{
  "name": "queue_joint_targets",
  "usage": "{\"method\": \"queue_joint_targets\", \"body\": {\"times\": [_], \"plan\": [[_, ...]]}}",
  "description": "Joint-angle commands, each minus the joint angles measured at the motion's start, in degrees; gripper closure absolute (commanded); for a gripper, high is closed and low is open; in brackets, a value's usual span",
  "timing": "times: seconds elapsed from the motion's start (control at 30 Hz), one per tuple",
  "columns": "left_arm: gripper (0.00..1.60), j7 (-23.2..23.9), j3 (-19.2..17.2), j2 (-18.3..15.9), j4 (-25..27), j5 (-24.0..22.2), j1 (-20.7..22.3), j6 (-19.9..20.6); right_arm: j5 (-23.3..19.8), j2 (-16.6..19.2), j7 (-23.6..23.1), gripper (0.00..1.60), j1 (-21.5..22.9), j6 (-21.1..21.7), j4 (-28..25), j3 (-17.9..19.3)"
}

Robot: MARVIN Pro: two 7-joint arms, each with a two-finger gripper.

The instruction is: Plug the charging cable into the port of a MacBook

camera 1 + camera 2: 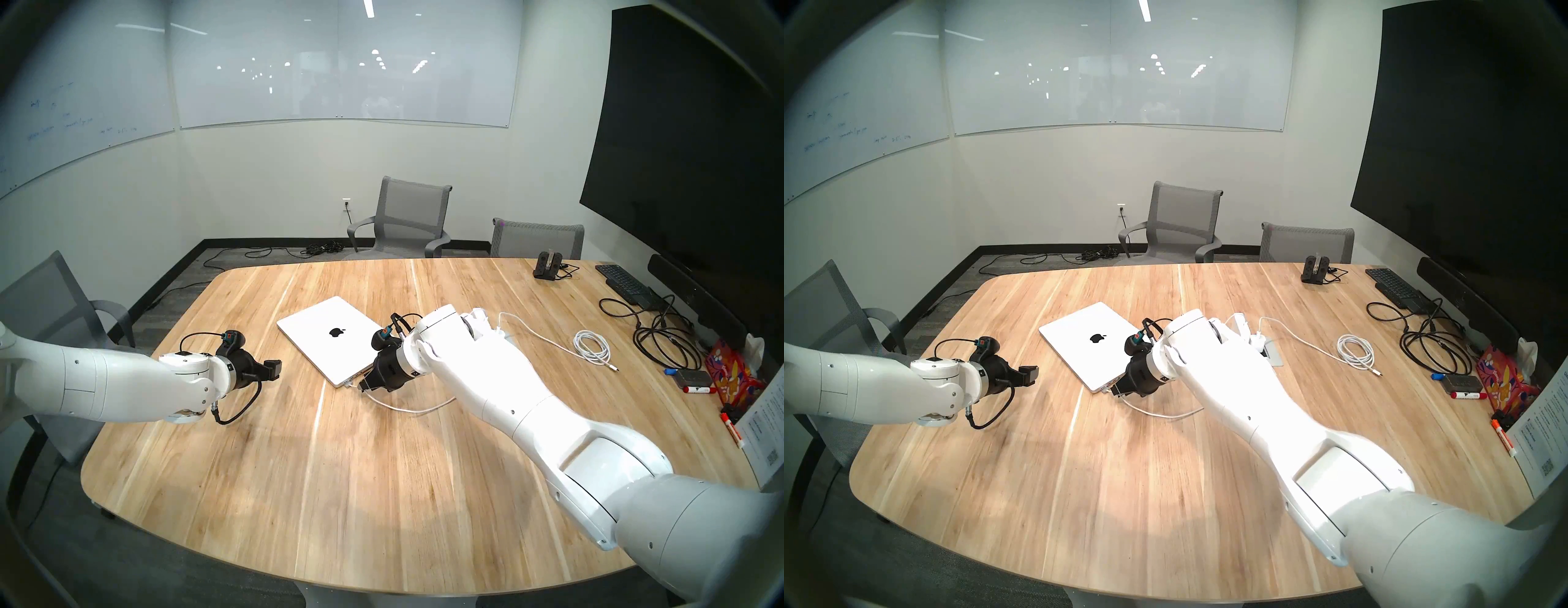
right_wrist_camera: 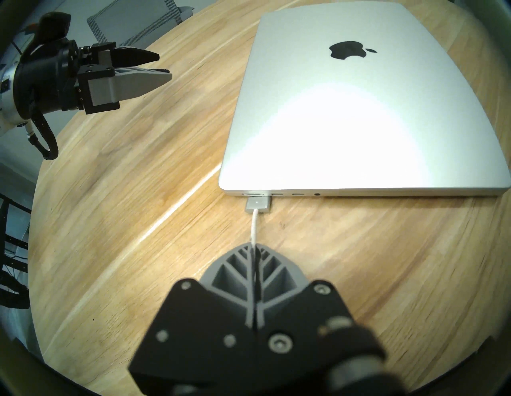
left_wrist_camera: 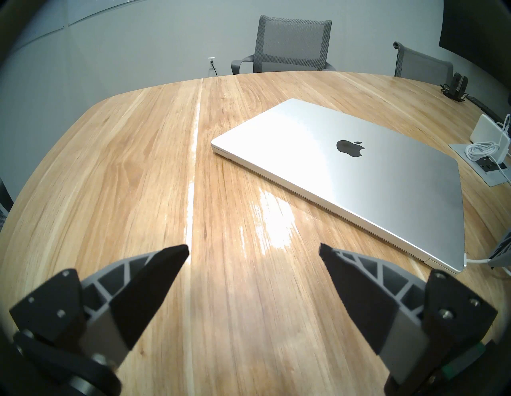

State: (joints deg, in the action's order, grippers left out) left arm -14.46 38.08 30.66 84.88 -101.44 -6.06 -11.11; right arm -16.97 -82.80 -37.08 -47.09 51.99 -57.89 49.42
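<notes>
- Right claw pinches the charging cable, its plug at the MacBook edge ports.
- Left claw hangs spread over bare tabletop, beside the MacBook.

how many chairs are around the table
3. One grey mesh chair stands beyond the table's far edge, a second at the far right corner, a third on the left behind the left arm. Others may be out of view.

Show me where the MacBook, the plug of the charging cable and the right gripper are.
MacBook point(image 2: 345, 110): right wrist view, lid centre.
Charging cable plug point(image 2: 258, 205): right wrist view, flat silver head.
Right gripper point(image 2: 253, 249): right wrist view, closed fingertips.
</notes>
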Motion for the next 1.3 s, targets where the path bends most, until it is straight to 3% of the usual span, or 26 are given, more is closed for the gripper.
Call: {"method": "queue_joint_targets", "body": {"times": [0.0,1.27], "plan": [[0.0,-0.03,-0.66,0.11,-0.01,0.05,0.85,-0.18,-0.15,0.4,0.73,1.6,-0.65,0.97,-3.77,0.57],[0.0,-0.03,-0.66,0.11,-0.01,0.04,0.85,-0.18,-0.44,0.33,2.18,1.6,-2.3,1.72,-6.32,1.3]]}}
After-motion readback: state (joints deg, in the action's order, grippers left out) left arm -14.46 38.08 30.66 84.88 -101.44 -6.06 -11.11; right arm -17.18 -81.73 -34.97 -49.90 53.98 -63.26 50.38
